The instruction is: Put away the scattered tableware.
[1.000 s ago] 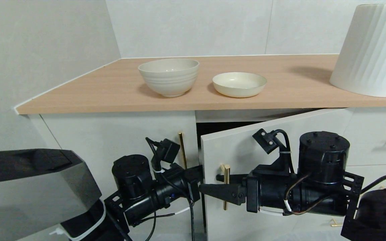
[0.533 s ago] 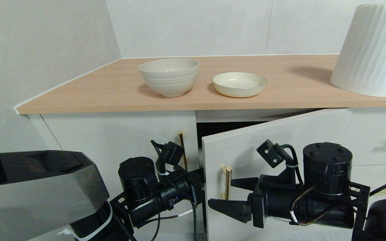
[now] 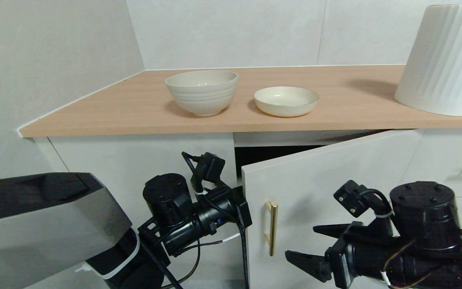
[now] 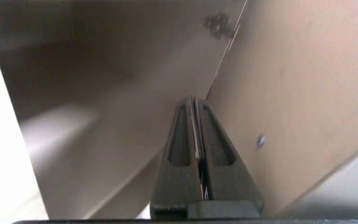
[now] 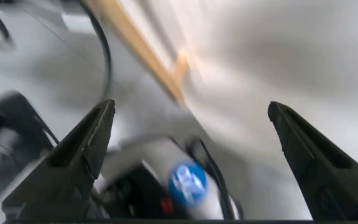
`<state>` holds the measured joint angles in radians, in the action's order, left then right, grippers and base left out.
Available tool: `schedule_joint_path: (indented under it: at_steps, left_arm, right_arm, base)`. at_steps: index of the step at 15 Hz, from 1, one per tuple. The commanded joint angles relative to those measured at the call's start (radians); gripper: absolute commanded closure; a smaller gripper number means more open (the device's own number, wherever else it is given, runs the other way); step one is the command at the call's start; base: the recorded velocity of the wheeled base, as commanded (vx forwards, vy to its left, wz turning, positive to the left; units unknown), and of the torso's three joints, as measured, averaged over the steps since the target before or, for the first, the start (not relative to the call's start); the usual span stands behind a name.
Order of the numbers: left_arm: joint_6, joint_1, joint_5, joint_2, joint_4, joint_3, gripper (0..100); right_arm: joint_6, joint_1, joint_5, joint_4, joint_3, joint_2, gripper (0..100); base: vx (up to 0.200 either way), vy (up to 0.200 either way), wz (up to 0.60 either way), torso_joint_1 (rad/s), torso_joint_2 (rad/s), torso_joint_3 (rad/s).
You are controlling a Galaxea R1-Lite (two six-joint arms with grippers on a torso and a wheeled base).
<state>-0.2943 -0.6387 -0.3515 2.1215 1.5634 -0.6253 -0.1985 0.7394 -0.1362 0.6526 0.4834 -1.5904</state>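
— Why pinched tight on nothing, left gripper (image 4: pixel 194 109), tucked behind the cabinet door (image 3: pixel 335 168) at centre frame?
— Probably to lever it wider. Right gripper (image 3: pixel 301 241) splayed, empty, lower right, off the handle (image 3: pixel 271 228).
— Tableware?
— Bowl (image 3: pixel 201 92) and dish (image 3: pixel 286 101), upper centre on the wooden countertop (image 3: pixel 114 112); tiled wall behind.

The counter (image 3: pixel 114 116) looked like matt wood; the bowl (image 3: pixel 201 93) and dish (image 3: pixel 286 101) glazed, smooth; the handle (image 3: pixel 271 228) brassy metal.

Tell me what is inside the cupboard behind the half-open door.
Plain inner walls show past the left gripper, its jaws shut in the gap. The door hides the rest.
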Motion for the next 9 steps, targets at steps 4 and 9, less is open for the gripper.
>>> schedule_joint_path:
  at_steps: [4,9]
  left_arm:
    - [0.05,0.001,0.002,-0.057,-0.077,0.007,100]
    - [0.092,-0.018,0.0,-0.048,-0.123,0.001,100]
  right_arm:
    - [0.002,0.038,0.112,-0.119,-0.083,0.201,0]
    - [0.002,0.055,0.121,-0.117,-0.1,0.187,0]
  base:
    - [0.0,0.0,0.0,0.0,0.0,0.0]
    - [0.0,0.0,0.0,0.0,0.0,0.0]
